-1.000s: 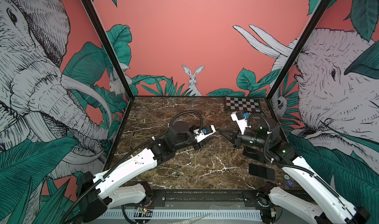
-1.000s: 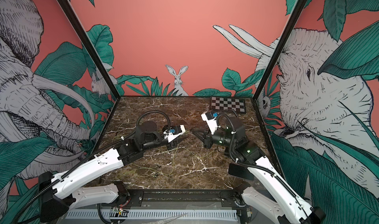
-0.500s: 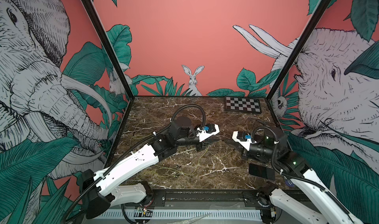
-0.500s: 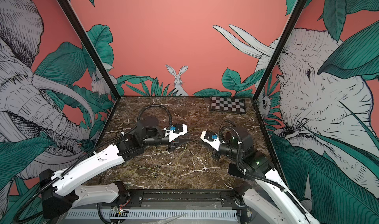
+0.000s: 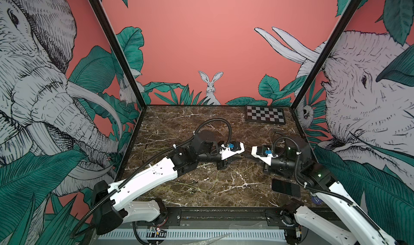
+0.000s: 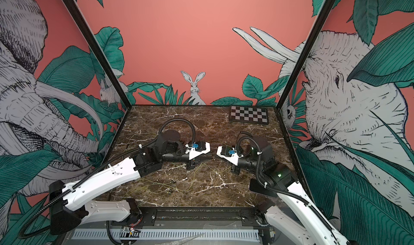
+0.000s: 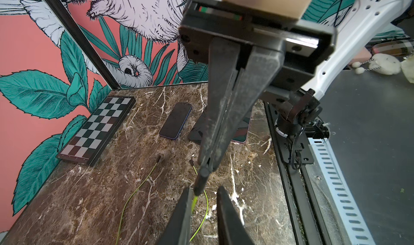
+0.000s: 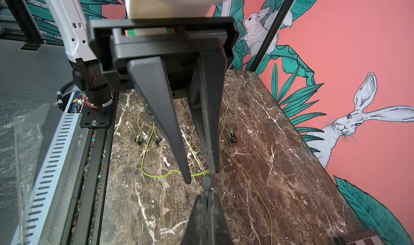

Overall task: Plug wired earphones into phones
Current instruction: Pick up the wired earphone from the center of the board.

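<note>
Our left hand [image 8: 200, 176], still parted, narrowed around the thin yellow-green earphone cord [image 8: 159, 176] our right hand [image 7: 207, 165] clenched, seemingly starting a handover.

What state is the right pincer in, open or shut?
Shut: the right pincer pinches the earphone plug, jaws pressed together.
</note>
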Action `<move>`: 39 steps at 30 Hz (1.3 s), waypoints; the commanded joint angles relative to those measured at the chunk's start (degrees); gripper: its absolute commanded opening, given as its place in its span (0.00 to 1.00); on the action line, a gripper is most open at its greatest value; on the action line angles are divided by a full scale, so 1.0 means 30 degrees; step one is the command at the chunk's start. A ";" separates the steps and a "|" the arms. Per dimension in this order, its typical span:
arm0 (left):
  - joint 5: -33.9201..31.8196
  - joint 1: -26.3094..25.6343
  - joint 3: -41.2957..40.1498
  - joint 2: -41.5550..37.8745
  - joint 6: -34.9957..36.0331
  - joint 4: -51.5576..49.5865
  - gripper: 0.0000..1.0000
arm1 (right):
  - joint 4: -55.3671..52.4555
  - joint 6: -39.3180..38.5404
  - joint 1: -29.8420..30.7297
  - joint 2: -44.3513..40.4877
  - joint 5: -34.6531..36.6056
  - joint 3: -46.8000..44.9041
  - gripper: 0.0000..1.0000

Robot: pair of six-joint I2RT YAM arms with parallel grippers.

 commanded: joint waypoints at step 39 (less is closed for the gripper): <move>-0.1765 -0.0243 -0.1944 -0.0425 -0.2282 0.2305 0.00 | -0.5099 -0.4285 0.0157 0.0051 0.4218 0.2071 0.59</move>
